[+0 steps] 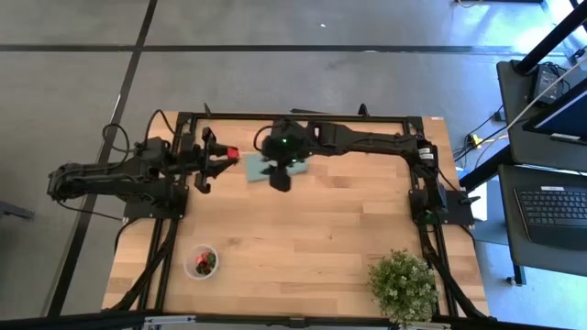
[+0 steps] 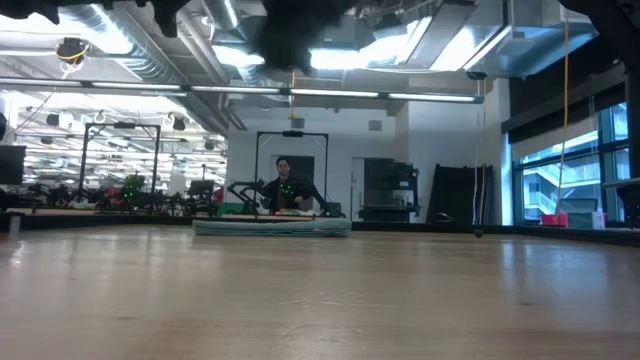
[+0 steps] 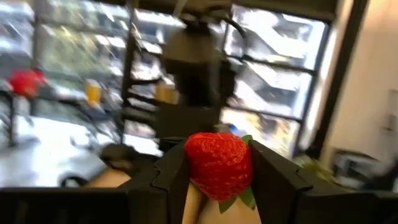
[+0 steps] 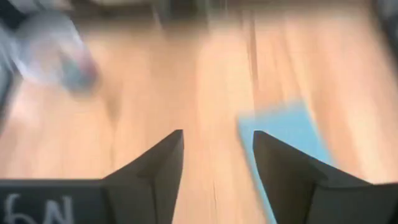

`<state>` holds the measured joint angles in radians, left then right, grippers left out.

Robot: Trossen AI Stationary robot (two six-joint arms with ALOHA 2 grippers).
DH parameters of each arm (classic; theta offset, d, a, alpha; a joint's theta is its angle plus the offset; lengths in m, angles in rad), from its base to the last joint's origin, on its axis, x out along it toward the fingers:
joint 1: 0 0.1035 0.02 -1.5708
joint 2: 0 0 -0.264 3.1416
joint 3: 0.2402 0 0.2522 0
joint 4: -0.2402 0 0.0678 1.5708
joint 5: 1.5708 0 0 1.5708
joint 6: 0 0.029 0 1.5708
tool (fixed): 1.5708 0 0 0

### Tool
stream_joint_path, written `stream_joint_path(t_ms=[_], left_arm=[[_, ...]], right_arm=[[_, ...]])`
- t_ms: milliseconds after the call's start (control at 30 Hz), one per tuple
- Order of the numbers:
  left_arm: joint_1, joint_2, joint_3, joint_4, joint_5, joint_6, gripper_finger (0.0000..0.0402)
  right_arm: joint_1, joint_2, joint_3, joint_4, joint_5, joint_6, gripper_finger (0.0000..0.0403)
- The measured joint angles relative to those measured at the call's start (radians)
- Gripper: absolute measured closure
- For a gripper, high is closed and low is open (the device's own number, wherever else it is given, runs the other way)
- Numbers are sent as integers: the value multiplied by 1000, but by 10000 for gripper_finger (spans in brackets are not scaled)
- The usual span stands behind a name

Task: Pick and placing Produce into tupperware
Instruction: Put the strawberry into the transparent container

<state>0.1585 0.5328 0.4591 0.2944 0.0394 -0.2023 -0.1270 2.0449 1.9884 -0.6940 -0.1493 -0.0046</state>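
Wood fills most of my desk [image 1: 303,229], with broad open room through the middle and along the right edge. I see the left gripper [image 1: 218,158] near the far left corner, raised, its fingers [image 3: 165,177] clamped on a red strawberry [image 3: 219,163]; from above it shows as a red speck between the tips. My right gripper [image 1: 280,179] hangs over the teal mat [image 1: 252,168] by the far edge, just beside the left one, and its fingers [image 4: 163,163] stand apart with nothing between them. Close to the near left corner sits the cup [image 1: 201,261], well apart from both arms; I make out red and dark pieces inside, though not how many. A green plant [image 1: 404,286] takes the near right corner. Across the room, at table height, a person [image 2: 284,184] shows beyond the mat.
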Motion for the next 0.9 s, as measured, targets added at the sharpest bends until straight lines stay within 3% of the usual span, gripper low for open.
stream_joint_path(t_ms=[167, 267, 400, 533, 700, 900], left_arm=[[0, -66, 0, -169, 170, -137, 272], [-2, -99, 0, -244, 301, -275, 274], [-34, -110, 0, -328, 453, -511, 267], [-94, -109, 0, -529, 567, -728, 264], [-206, -108, 0, -785, 627, -932, 274], [-365, -89, 0, -914, 563, -1102, 265]], right_arm=[[-35, 0, 0, -370, 2, -1, 187], [-54, 0, 0, -489, 2, -1, 181], [-73, 0, 0, -516, 23, 0, 181], [-90, 0, 0, -481, 36, 3, 180], [-107, 0, 0, -414, 36, 28, 180], [-116, 0, 0, -369, 36, 25, 180]])
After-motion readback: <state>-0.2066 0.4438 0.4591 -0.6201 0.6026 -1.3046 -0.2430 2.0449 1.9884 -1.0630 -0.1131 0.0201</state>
